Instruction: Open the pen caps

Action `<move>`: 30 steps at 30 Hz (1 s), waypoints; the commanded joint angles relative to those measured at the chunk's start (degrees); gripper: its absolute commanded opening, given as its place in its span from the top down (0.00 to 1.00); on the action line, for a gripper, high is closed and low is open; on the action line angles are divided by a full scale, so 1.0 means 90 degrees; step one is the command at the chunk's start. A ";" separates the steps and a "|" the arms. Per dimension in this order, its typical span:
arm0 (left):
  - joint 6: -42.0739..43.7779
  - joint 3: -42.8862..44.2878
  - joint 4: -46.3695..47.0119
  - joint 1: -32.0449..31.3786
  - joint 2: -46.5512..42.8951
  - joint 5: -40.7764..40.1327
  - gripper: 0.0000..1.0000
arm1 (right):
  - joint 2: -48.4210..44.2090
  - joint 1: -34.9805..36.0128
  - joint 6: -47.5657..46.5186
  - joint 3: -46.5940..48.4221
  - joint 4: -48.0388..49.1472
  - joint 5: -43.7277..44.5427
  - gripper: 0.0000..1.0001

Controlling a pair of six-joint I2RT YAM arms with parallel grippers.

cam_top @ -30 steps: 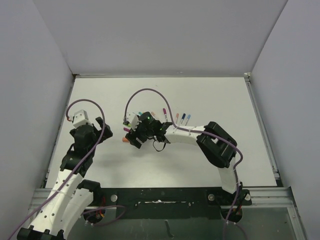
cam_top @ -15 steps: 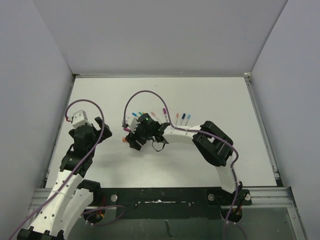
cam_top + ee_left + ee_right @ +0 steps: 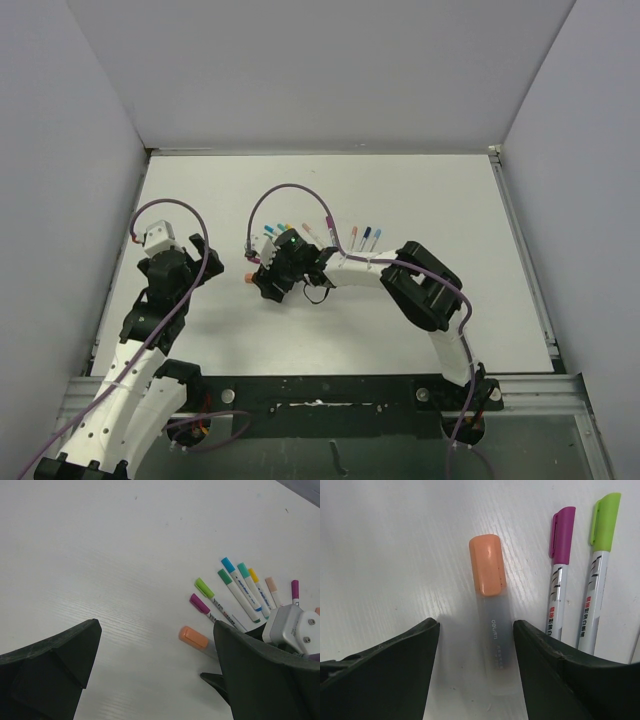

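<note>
**Fig.** Right arm closing on the first pen.

**Change vs. a second ago:** the right fingers have narrowed and the arm has sunk a little lower. The fingers now straddle the pale barrel of the fat pen w/ the orange cap. One finger sits just beside the barrel, poss. touching; the other leaves a clear gap. So they are half-closed, not yet clamped, w/ nothing held. The left fingers are unchanged: spread wide and empty over the bench, left of the pens.

**Meaning for task:** judged as the approach-to-grasp step; no cap is off yet. The orange cap lies flat on the bench at the left, near end of the group, seated on its barrel. The magenta cap and lime cap lie just beside it. The blue cap, teal cap and yellow cap sit further along the row, all on their pens.

**Writing:** the barrel print appears to read "deli"; the smaller chars below it are illegible. Red and black print on the magenta and lime pens, and blue print on the teal pen, are too small to read.
</note>
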 commanded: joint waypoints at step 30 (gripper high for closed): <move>-0.0035 0.0262 0.0162 0.0029 -0.0131 -0.0021 0.02 | 0.0494 0.0231 -0.0289 0.0192 -0.0448 0.0645 0.82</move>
